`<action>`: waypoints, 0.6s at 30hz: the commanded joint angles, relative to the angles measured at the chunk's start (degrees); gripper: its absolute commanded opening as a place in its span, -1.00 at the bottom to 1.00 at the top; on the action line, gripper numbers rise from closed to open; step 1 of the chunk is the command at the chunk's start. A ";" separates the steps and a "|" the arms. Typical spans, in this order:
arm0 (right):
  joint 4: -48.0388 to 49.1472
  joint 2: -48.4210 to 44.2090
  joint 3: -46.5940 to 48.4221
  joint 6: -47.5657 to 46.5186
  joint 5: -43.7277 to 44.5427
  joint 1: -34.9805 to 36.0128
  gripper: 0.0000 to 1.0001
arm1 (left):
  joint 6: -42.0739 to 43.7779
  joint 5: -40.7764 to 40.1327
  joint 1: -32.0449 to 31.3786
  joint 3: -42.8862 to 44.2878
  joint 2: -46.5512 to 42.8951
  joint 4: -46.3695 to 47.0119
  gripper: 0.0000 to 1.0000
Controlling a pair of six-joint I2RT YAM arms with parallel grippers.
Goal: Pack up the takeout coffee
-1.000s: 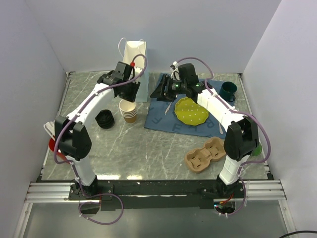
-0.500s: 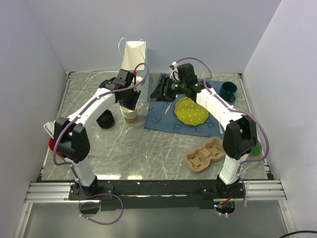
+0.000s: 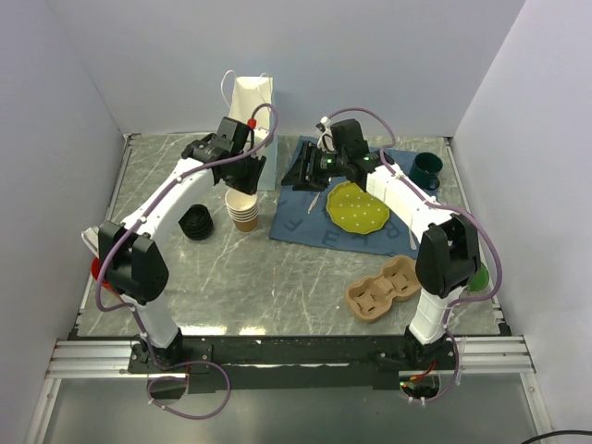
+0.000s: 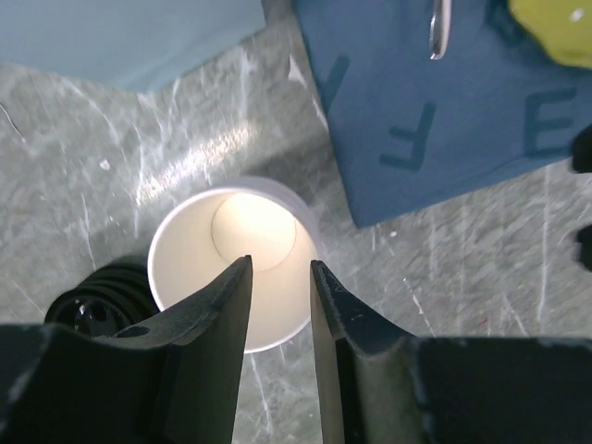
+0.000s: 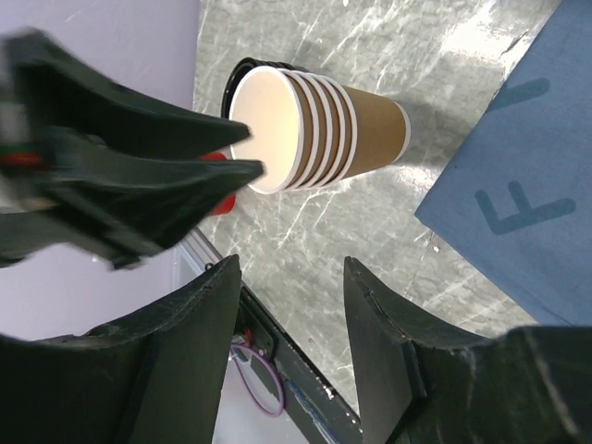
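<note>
You're hovering the left tool (image 4: 279, 268), part-open and empty, at the rim of the cup stack (image 3: 242, 211) beside the black lids (image 3: 196, 223) on the bench (image 3: 277, 268), right tool (image 5: 291, 268) hanging open, no lidded takeout coffee showing, so pinching here is risking lifting nested cups together.
</note>
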 commanded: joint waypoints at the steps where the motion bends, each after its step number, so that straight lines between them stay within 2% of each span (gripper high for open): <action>1: -0.11 -0.78 2.29 -1.22 -0.35 -0.31 0.11 | 0.45 2.53 -0.91 1.60 -1.95 -0.44 -0.26; 7: 0.06 -0.78 1.94 -1.13 -0.43 -0.31 0.11 | 0.63 2.98 -1.88 -3.93 -3.10 0.26 -0.29; 18: 0.24 -0.87 1.94 -0.95 -0.43 -0.31 0.10 | 1.07 0.43 -2.14 -5.26 -2.57 1.58 -0.46</action>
